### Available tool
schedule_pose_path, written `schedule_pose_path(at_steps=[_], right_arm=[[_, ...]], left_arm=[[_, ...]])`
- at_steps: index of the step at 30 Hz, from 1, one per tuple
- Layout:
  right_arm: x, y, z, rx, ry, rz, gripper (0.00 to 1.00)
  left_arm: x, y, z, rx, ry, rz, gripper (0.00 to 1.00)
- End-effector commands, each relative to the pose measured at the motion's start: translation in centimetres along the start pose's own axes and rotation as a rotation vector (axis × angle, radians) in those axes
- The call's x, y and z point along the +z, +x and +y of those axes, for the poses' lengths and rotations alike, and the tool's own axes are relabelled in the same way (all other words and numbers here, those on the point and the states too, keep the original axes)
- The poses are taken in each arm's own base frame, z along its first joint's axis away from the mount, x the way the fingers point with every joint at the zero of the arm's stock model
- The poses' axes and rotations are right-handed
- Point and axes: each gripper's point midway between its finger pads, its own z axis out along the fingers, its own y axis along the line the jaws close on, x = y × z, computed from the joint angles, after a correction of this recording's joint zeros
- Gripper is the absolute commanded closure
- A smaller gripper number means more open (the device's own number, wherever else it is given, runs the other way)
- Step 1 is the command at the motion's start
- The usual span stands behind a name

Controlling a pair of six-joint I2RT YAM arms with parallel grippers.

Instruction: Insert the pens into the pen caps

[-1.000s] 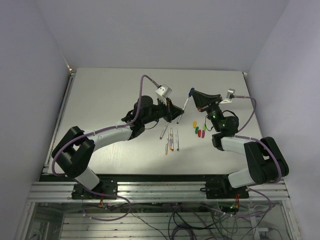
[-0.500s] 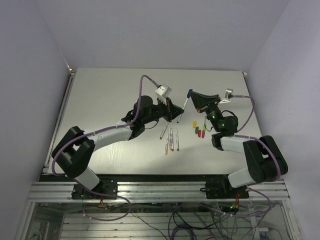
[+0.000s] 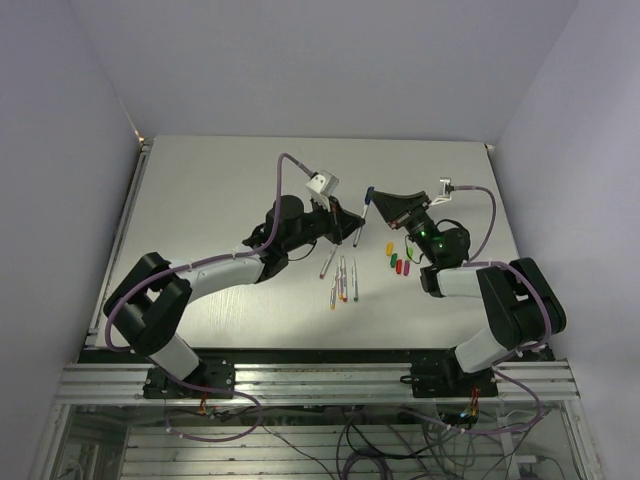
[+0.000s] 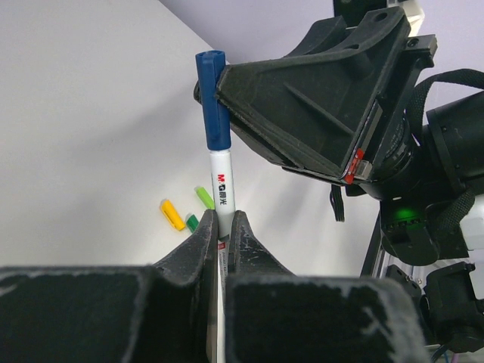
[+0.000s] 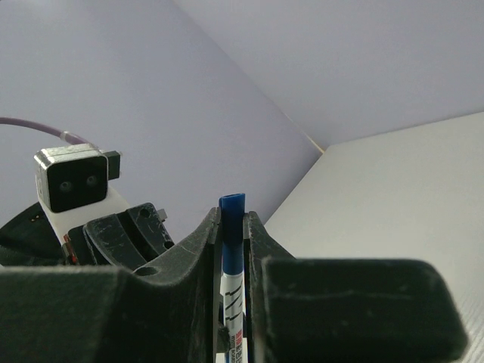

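Observation:
One white pen (image 4: 221, 185) stands up between my left gripper's (image 4: 221, 221) shut jaws, held near the middle of its barrel. A blue pen cap (image 4: 212, 98) sits over the pen's upper end, and my right gripper (image 5: 232, 221) is shut on that blue cap (image 5: 233, 231). In the top view the two grippers meet above mid-table, left gripper (image 3: 347, 224) below, right gripper (image 3: 377, 204) at the cap (image 3: 369, 194). Several loose pens (image 3: 342, 277) lie on the table near the arms. Yellow (image 3: 388, 247), green (image 3: 393, 257), red (image 3: 397, 266) and magenta (image 3: 407, 268) caps lie to their right.
The white table (image 3: 220, 190) is walled by pale purple panels at the back and sides. The left wrist camera block (image 5: 72, 178) and its purple cable (image 3: 290, 170) sit close to the right gripper. An aluminium rail (image 3: 300, 370) runs along the near edge.
The right gripper has shifted left with the blue cap, and the held pen now stands more upright. The left gripper has barely moved.

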Motion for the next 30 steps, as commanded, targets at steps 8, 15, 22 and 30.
schedule_pose_path(at_steps=[8, 15, 22, 30], right_arm=[[-1.0, 1.6, 3.7, -0.042, -0.181, 0.085, 0.98], [-1.0, 2.5, 3.6, -0.087, -0.151, 0.133, 1.00], [-0.7, 3.8, 3.2, -0.119, -0.117, 0.193, 1.00], [-1.0, 4.9, 2.4, -0.144, -0.058, 0.228, 1.00]], left_arm=[[-1.4, -12.1, -5.9, 0.151, 0.148, -0.374, 0.93], [-2.1, -15.5, -7.2, 0.198, 0.160, -0.473, 0.93], [-3.0, -18.3, -8.4, 0.231, 0.180, -0.563, 0.93], [-4.2, -20.3, -9.4, 0.255, 0.194, -0.628, 0.93]])
